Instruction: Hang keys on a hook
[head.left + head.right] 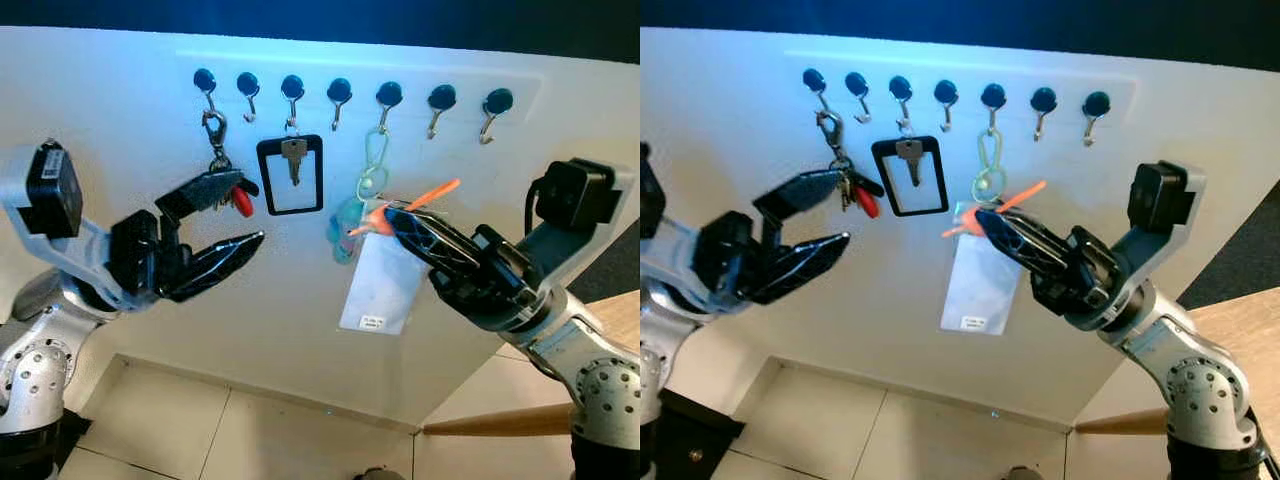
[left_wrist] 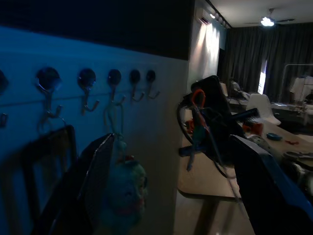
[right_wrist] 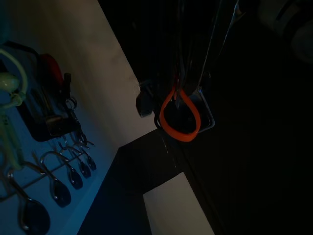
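Seven black-knobbed hooks (image 1: 339, 92) run in a row on the white wall. A key bunch with a red tag (image 1: 228, 192) hangs from the first, and a black frame holding a key (image 1: 290, 175) from the third. On the fifth hang a green carabiner (image 1: 375, 150) and a teal figure (image 1: 347, 225). My right gripper (image 1: 386, 214) is shut on an orange loop (image 3: 178, 115) just below the carabiner, and a clear card (image 1: 383, 282) dangles from the loop. My left gripper (image 1: 255, 212) is open, its upper finger right beside the red-tagged bunch.
The two hooks at the right end (image 1: 441, 98) (image 1: 497, 102) are bare, as are the second and fourth. A wooden table edge (image 1: 485, 420) juts in low on the right. Pale floor tiles (image 1: 200, 420) lie below the wall.
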Robot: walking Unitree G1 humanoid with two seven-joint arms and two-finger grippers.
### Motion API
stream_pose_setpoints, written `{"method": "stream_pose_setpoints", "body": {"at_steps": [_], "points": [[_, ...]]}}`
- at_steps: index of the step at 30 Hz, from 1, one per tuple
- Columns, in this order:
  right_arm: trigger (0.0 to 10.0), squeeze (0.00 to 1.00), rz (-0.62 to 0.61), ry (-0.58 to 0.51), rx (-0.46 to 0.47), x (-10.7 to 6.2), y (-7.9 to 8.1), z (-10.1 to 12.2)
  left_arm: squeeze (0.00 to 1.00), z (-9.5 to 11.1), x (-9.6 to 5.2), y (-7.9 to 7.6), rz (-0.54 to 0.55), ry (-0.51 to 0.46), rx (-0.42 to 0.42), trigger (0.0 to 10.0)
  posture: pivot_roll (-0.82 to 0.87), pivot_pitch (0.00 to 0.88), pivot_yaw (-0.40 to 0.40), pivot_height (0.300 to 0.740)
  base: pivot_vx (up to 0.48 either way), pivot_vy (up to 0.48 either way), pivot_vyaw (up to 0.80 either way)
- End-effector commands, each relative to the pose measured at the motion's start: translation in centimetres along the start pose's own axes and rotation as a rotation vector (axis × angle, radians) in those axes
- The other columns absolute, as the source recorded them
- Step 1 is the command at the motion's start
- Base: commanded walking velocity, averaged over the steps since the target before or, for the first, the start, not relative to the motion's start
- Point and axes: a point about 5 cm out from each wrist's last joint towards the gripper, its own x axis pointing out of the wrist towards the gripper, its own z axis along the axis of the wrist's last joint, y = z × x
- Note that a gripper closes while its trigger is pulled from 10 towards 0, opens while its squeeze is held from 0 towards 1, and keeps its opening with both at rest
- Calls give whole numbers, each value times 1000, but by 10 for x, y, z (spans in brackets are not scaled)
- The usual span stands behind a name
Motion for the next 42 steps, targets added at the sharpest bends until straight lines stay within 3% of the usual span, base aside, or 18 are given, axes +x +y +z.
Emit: {"method": "stream_pose_setpoints", "body": {"at_steps": [1, 4, 9, 14, 42], "points": [[10000, 0, 22, 13, -9, 3, 2, -1, 0, -6, -4, -1, -18, 57, -48, 10000, -104, 43, 55, 740, 0, 0, 0], [10000, 0, 22, 24, -15, 3, 2, -3, 0, -10, -6, -4, -53, 106, -95, 10000, -103, 46, 60, 740, 0, 0, 0], [10000, 0, 10, 68, -19, 4, 1, -10, 0, -13, -5, -2, -53, 143, -100, 10000, -100, 49, 62, 740, 0, 0, 0], [10000, 0, -7, 158, -16, 7, -4, -26, 0, -24, 6, 2, -54, 173, -108, 10000, -103, 47, 66, 740, 0, 0, 0], [10000, 0, 16, 185, -9, 14, -3, -35, 0, -45, 33, 1, -141, 218, -142, 10000, -114, 52, 68, 740, 0, 0, 0]]}}
